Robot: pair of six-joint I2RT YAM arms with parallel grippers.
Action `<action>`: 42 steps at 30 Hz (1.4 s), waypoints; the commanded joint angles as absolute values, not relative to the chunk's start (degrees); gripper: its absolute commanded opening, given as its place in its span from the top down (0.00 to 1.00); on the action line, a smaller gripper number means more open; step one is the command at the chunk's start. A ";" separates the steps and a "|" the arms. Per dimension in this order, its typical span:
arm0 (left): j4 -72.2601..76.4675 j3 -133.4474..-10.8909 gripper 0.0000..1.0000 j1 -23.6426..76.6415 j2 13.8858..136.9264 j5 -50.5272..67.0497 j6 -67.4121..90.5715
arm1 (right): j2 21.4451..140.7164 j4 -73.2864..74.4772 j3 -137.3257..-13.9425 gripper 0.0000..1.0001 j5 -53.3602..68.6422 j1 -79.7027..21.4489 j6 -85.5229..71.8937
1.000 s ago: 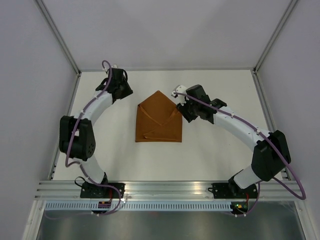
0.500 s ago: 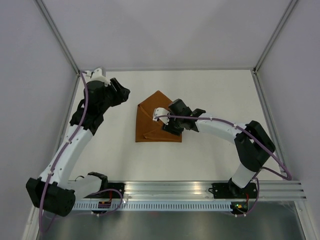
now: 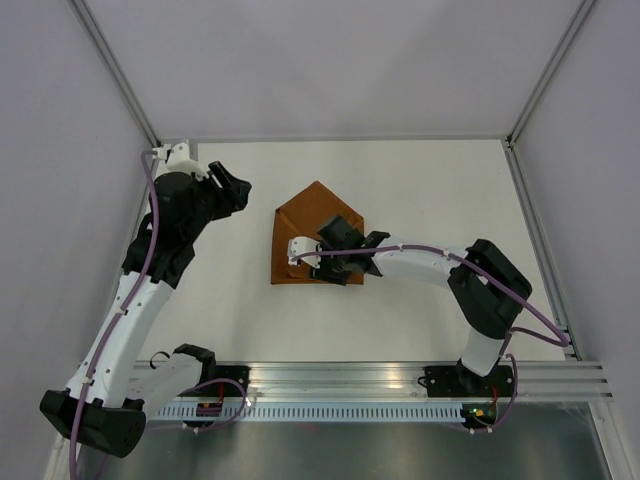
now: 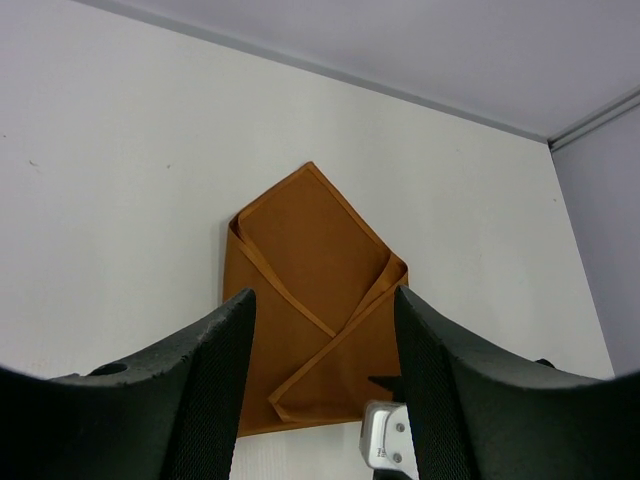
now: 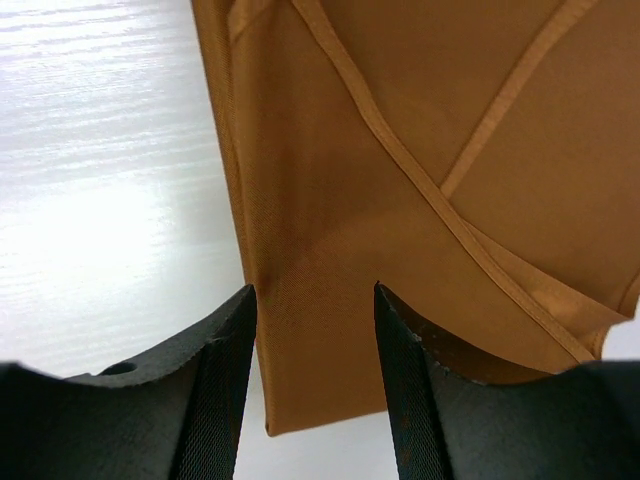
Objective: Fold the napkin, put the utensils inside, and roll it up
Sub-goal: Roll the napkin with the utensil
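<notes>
The napkin (image 3: 308, 212) lies folded like an envelope mid-table (image 3: 440, 180), nearer the far edge. The right gripper (image 5: 315, 298) hovers over its near-right part, jaws spread and empty. The left gripper (image 4: 325, 300) hangs by the far-left corner, jaws spread too. I'd pinch just the top layer at the edge. No utensils or holder in sight.

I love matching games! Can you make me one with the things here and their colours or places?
1. napkin
2. left claw
3. right claw
4. table

A. white
B. open, right over the napkin
C. orange, folded
D. open, off to the side over bare table

Pairs: 1-C, 2-D, 3-B, 4-A
</notes>
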State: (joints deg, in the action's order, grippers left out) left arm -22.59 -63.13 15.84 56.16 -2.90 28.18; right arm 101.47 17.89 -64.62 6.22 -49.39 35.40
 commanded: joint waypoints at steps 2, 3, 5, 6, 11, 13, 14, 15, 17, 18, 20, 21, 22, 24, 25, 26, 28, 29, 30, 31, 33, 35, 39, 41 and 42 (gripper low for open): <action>-23.12 -64.16 0.37 15.73 56.60 -1.85 25.75 | 103.88 16.26 -66.18 0.44 7.38 -50.54 36.39; -23.12 -64.16 0.37 15.73 56.60 -1.58 25.75 | 104.06 16.26 -66.36 0.44 7.56 -50.71 36.39; -23.12 -64.25 0.37 15.73 56.51 -1.23 25.84 | 104.50 16.08 -66.53 0.44 7.65 -51.24 36.21; -23.03 -64.25 0.37 15.73 56.69 -1.14 25.75 | 104.76 16.00 -66.53 0.44 7.65 -51.33 36.21; -22.85 -64.42 0.37 15.73 57.13 -0.26 25.75 | 106.70 15.12 -67.32 0.44 7.12 -52.03 36.12; -22.94 -64.42 0.37 15.73 57.30 -0.26 25.49 | 107.93 14.77 -67.85 0.44 6.94 -52.03 36.21; -22.94 -64.42 0.37 15.73 57.48 -0.26 25.23 | 108.28 14.85 -68.03 0.44 6.94 -52.03 36.12; -22.85 -64.34 0.37 15.73 57.48 -0.26 25.14 | 108.89 14.77 -68.29 0.45 7.03 -52.03 36.12; -23.03 -63.99 0.37 15.73 57.48 -0.26 24.70 | 109.51 14.50 -68.38 0.45 6.86 -52.03 36.12; -22.85 -63.72 0.37 15.73 57.48 -0.26 24.61 | 110.21 14.59 -68.81 0.46 6.86 -52.03 36.30; -22.94 -62.93 0.37 15.82 57.57 1.13 24.26 | 110.91 15.03 -69.17 0.48 6.77 -52.03 36.39; -22.94 -62.67 0.36 15.73 57.48 1.49 24.26 | 111.44 15.12 -69.26 0.49 6.59 -52.03 36.47; -22.85 -62.41 0.36 15.73 57.65 1.84 24.26 | 111.71 15.64 -69.26 0.50 6.68 -52.03 36.65; -22.94 -61.70 0.36 15.73 57.66 2.63 24.08 | 112.14 16.08 -68.91 0.52 6.85 -51.94 36.83; -22.68 -61.61 0.36 15.73 57.83 2.81 24.00 | 112.32 16.78 -68.91 0.52 7.20 -52.03 37.00; -22.68 -61.35 0.36 15.73 58.01 3.25 23.82 | 112.67 17.31 -68.91 0.53 7.47 -51.94 37.18; -22.59 -61.35 0.36 15.73 58.36 4.30 23.47 | 113.11 18.71 -68.91 0.54 7.82 -51.94 37.61; -22.50 -61.35 0.36 15.73 58.79 4.83 23.47 | 113.20 19.16 -68.91 0.55 8.61 -51.94 37.79; -22.50 -61.35 0.36 15.82 58.89 5.44 23.29 | 113.55 19.60 -68.99 0.56 8.96 -51.94 37.97; -22.50 -61.35 0.36 15.73 58.89 5.62 23.20 | 113.82 20.99 -69.08 0.57 9.49 -51.86 38.32; -22.41 -61.00 0.36 15.73 58.89 5.80 23.20 | 114.69 22.41 -69.69 0.60 10.81 -51.59 38.67; -22.41 -60.47 0.36 15.73 58.71 5.80 23.20 | 115.57 23.99 -69.96 0.61 11.86 -51.33 38.58; -22.15 -59.50 0.35 15.73 57.92 6.06 23.29 | 116.80 26.89 -71.62 0.67 13.96 -50.63 38.32; -22.15 -58.98 0.34 15.73 57.48 6.24 23.38 | 117.77 29.43 -73.20 0.69 15.29 -50.10 38.23; -21.97 -58.80 0.34 15.73 56.87 6.59 23.47 | 118.21 31.71 -74.00 0.70 15.81 -49.92 38.32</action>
State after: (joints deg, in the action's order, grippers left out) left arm -23.57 -59.40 15.84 58.85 4.75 25.54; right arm 112.99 21.52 -73.97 12.14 -50.50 37.85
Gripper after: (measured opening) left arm 0.654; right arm 0.312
